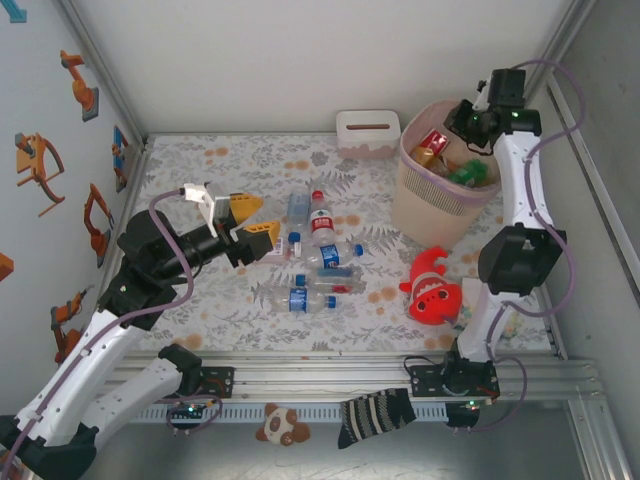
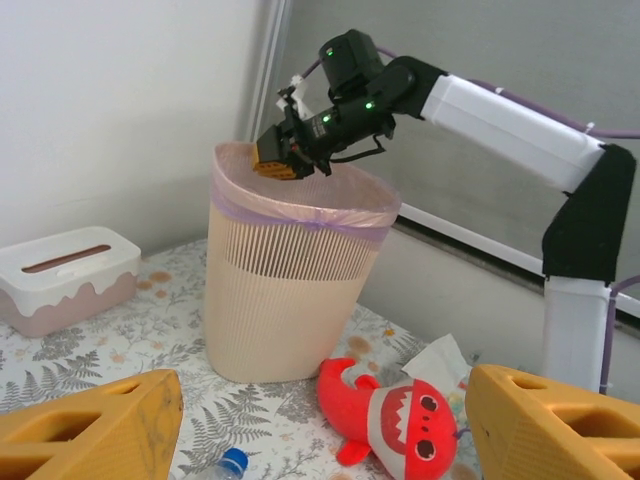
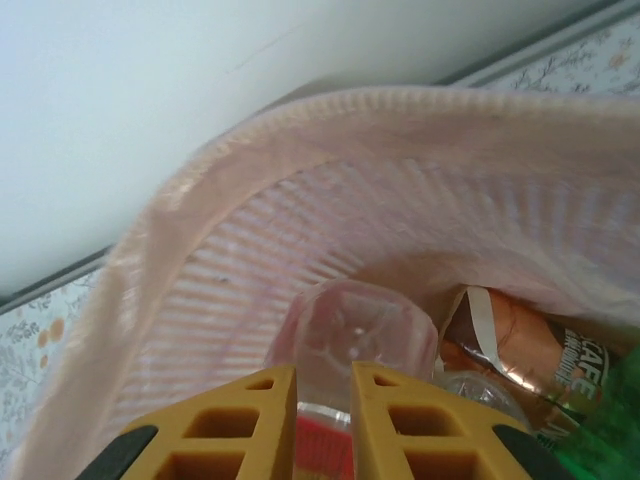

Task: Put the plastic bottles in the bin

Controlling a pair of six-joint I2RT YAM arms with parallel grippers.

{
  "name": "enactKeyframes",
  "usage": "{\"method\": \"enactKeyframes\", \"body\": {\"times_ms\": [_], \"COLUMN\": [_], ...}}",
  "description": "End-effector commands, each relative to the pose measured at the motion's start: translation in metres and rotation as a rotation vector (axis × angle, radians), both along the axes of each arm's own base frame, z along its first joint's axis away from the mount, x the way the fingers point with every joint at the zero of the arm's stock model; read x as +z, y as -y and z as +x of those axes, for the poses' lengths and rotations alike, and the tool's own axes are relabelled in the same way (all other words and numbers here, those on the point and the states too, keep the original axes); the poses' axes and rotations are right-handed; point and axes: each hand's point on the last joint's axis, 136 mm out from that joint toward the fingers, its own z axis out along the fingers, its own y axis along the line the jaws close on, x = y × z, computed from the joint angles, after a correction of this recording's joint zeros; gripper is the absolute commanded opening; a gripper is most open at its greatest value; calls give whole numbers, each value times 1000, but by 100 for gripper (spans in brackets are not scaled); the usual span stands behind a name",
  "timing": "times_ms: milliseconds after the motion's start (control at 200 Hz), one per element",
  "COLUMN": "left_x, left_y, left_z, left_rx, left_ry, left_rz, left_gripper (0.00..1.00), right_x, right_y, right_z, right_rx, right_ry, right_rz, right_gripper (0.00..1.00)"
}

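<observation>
Currently we see the right gripper closed over the bin, a clear red-labelled bottle inside just beyond its fingertips. The left gripper gapes empty beside the plastic bottles lying on the table.

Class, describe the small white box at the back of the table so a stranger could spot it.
Start at the tall pink-beige bin on the far right. Just left of it, a little farther back, sits the tissue box. Unlike the ribbed bin, it is low, with a white lid, a dark slot and a pink base.
</observation>
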Motion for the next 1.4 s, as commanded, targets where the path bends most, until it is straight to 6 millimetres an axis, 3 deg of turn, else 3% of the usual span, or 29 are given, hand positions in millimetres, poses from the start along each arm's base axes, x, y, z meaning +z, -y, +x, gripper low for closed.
{"method": "enactKeyframes", "body": {"times_ms": [0, 150, 456, 591, 816, 971, 1147, 1397], "left_x": [15, 16, 12, 11, 8, 5, 0, -36], "left_y": [-3, -3, 0, 3, 4, 3, 2, -3], "left_z": [-6, -7, -3, -2, -1, -1, 3, 34], "left_rx": [-3, -4, -7, -19, -21, -17, 4, 135], "left_ry": [49, 49, 40, 30, 19, 14, -3, -114], "left_rz": [-10, -5, -10, -10, -11, -7, 13, 162], "left_gripper": [74, 74, 75, 74, 74, 74, 74, 74], "right_x": [-8, -20, -23, -44, -104, -120, -88, -1], "right_y": [-6, -17, -52, -63, -51, -45, -36, -31], "right_z": [4, -7, -59, -74, -77, -74, -74, -86], "right_rx": [81, 180, 323, 352, 307, 283, 244, 191], "right_ry": [-8, -65, -123, -193, -366, -408, -359, -168], "right_rz": [0, 3, 95, 76, -1, -29, -79, -114], "right_gripper": [21, 21, 21, 22, 22, 22, 22, 24]}}
